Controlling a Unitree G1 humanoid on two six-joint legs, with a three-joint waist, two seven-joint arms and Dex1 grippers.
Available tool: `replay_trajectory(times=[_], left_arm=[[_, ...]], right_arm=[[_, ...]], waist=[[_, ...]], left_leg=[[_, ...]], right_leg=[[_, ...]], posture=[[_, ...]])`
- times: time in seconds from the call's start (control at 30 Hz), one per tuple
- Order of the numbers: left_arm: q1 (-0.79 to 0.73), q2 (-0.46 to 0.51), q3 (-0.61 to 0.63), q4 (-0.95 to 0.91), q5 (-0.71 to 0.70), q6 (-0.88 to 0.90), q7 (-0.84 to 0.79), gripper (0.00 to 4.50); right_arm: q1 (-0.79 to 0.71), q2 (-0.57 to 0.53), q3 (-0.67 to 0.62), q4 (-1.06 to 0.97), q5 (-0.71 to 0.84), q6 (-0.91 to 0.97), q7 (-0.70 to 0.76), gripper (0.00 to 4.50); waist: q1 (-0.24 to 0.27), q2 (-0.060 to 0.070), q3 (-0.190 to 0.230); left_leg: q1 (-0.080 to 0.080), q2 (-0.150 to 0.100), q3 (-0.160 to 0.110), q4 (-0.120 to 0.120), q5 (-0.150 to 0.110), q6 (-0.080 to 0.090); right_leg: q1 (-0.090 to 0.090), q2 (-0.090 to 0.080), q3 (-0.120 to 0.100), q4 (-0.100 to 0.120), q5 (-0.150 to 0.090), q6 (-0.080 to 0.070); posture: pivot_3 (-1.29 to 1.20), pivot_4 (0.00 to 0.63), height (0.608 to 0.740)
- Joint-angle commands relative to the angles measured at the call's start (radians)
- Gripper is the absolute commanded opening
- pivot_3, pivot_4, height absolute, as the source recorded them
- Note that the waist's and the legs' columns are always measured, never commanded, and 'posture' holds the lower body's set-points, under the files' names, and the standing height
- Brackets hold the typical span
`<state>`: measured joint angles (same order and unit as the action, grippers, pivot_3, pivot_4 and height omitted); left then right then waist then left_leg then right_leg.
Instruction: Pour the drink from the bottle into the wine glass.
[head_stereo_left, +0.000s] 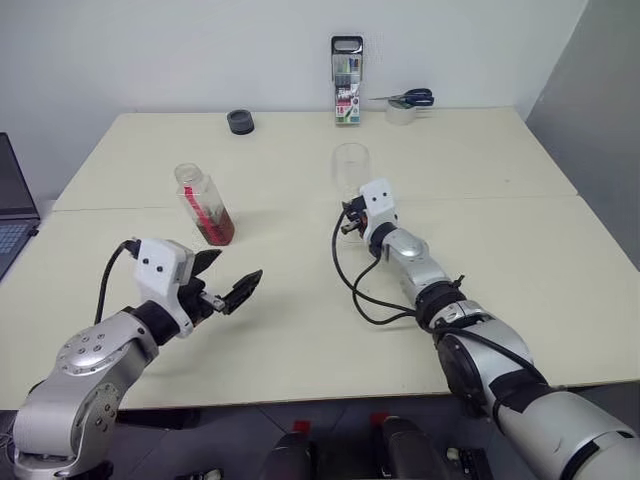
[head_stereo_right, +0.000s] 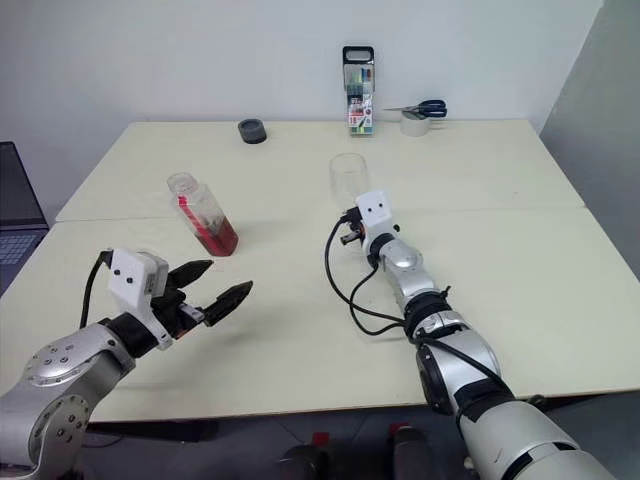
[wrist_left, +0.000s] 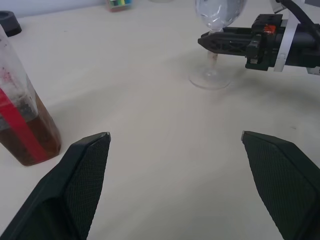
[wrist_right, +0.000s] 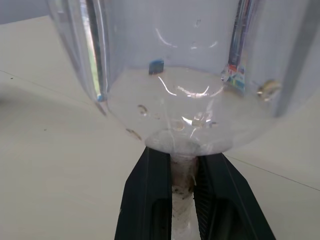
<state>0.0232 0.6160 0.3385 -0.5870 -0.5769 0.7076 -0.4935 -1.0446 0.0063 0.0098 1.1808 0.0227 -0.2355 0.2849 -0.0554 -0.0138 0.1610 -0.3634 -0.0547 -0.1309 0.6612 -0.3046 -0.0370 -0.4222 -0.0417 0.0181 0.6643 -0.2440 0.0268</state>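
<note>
The bottle (head_stereo_left: 205, 208) stands on the table's left half, clear plastic with a red label strip. The reddish-brown drink (head_stereo_left: 217, 229) fills its lower part. My left gripper (head_stereo_left: 235, 268) hangs open just in front of it and a little to its right, its fingers (wrist_left: 90, 170) spread wide with nothing between them. At the table's middle stands the wine glass (head_stereo_left: 351, 165), clear and empty, its round foot (wrist_left: 210, 80) on the tabletop. My right gripper (wrist_right: 184, 175) is shut on its thin stem just below the bowl (wrist_right: 175, 75).
A tall black-framed marker pack (head_stereo_left: 347, 80) stands at the back edge, with scissors and a tape roll (head_stereo_left: 405, 106) to its right. A small black round object (head_stereo_left: 240, 121) lies at the back left. A laptop (head_stereo_left: 15, 205) sits off the table's left side.
</note>
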Motion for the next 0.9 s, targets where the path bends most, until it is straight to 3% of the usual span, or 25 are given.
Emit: replay_trajectory(times=[0.03,0.13,0.53,0.77,0.9], left_arm=[[-0.029,0.02,0.002,-0.007,0.0,-0.025,-0.013,4.5],[-0.041,0.024,0.0,-0.001,-0.002,-0.023,-0.021,4.5],[-0.083,0.028,-0.031,0.097,0.029,-0.093,-0.074,4.5],[-0.093,0.015,-0.038,0.115,0.045,-0.1,-0.058,4.5],[-0.083,-0.002,-0.028,0.116,0.053,-0.106,-0.031,4.5]], right_arm=[[-0.011,0.01,-0.009,-0.018,-0.003,-0.024,0.011,0.29],[-0.002,0.012,-0.006,-0.028,-0.005,-0.029,0.012,0.29],[0.043,0.006,0.015,-0.073,-0.031,-0.046,0.009,4.34],[0.125,-0.02,0.02,-0.18,-0.035,-0.005,0.054,4.43],[0.307,-0.11,0.05,-0.477,-0.036,0.118,0.145,4.43]], waist=[[-0.001,0.0,0.0],[-0.002,0.0,0.0],[-0.001,0.0,0.0],[-0.002,0.0,0.0],[0.007,0.0,0.0]], left_leg=[[0.0,0.0,0.0,0.0,0.0,0.0],[0.0,0.0,0.0,0.0,0.0,0.0],[0.0,0.0,0.0,0.0,0.0,0.0],[0.0,0.0,0.0,0.0,0.0,0.0],[0.0,-0.001,-0.001,0.0,0.0,0.0]], right_leg=[[0.0,0.0,0.0,0.0,0.0,0.0],[0.0,0.0,0.0,0.0,0.0,0.0],[0.0,0.0,0.0,0.0,0.0,0.0],[0.0,0.0,0.0,0.0,0.0,0.0],[0.0,-0.002,0.0,0.0,0.0,0.0]], posture=[[0.0,0.15,0.74],[0.0,0.15,0.74],[0.0,0.15,0.74],[0.0,0.15,0.74],[0.0,0.15,0.74]])
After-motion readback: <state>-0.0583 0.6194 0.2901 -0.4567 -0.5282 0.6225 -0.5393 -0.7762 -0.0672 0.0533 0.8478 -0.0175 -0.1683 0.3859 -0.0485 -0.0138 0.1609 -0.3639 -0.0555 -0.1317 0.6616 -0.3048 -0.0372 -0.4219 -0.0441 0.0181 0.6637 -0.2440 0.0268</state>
